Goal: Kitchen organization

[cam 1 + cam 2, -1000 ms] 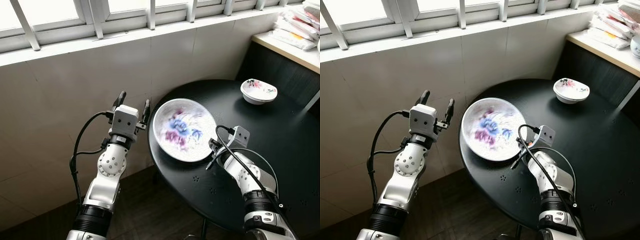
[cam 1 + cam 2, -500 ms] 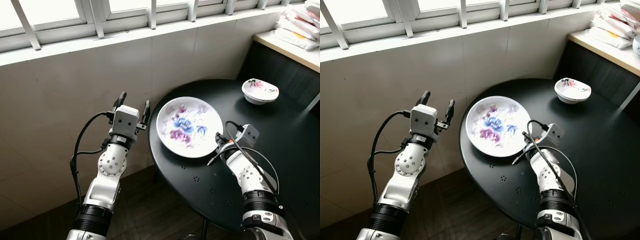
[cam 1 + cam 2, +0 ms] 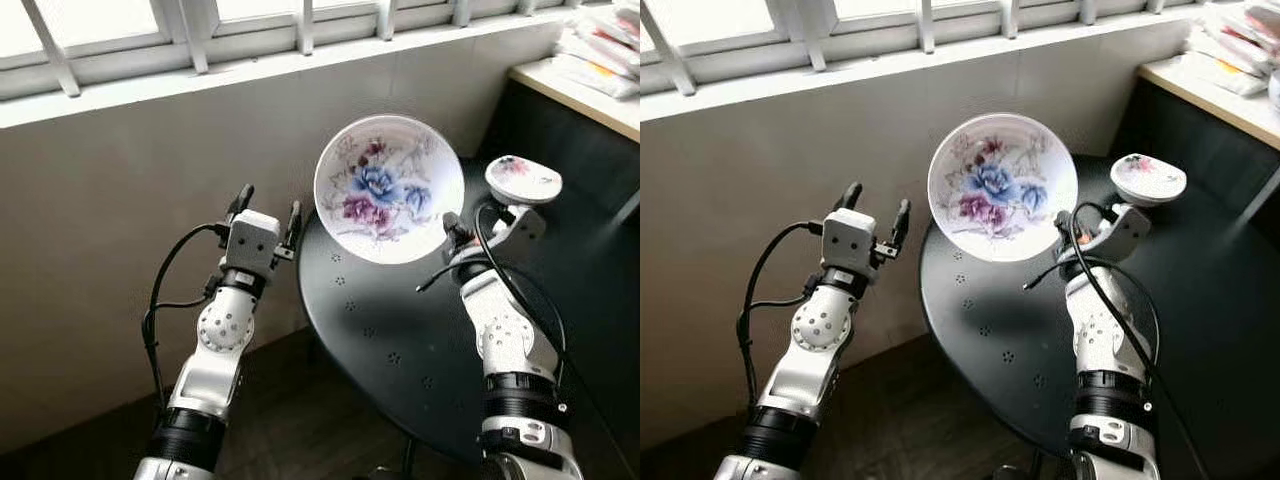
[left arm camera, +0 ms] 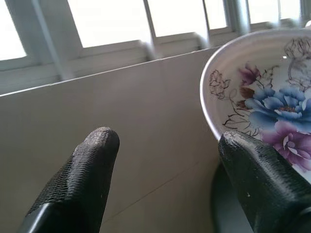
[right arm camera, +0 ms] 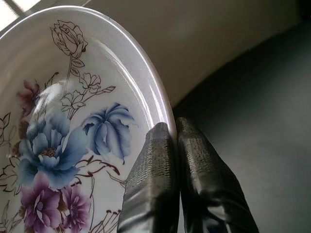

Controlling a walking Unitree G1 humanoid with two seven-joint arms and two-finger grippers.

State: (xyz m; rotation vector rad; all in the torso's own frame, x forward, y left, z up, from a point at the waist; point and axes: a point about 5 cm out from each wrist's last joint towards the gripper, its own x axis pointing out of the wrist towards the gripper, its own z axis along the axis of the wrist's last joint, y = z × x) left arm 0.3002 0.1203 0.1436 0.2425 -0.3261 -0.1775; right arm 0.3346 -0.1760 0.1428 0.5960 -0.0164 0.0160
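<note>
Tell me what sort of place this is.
Probably a dining nook beside a home kitchen: a round black table stands under a barred window, a small floral bowl is on it, and the right gripper holds a floral plate.

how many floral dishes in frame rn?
2. The large floral plate is lifted off the round black table, tilted up, pinched at its rim by the right gripper. The small floral bowl is to the right of it, partly hidden by that arm.
</note>
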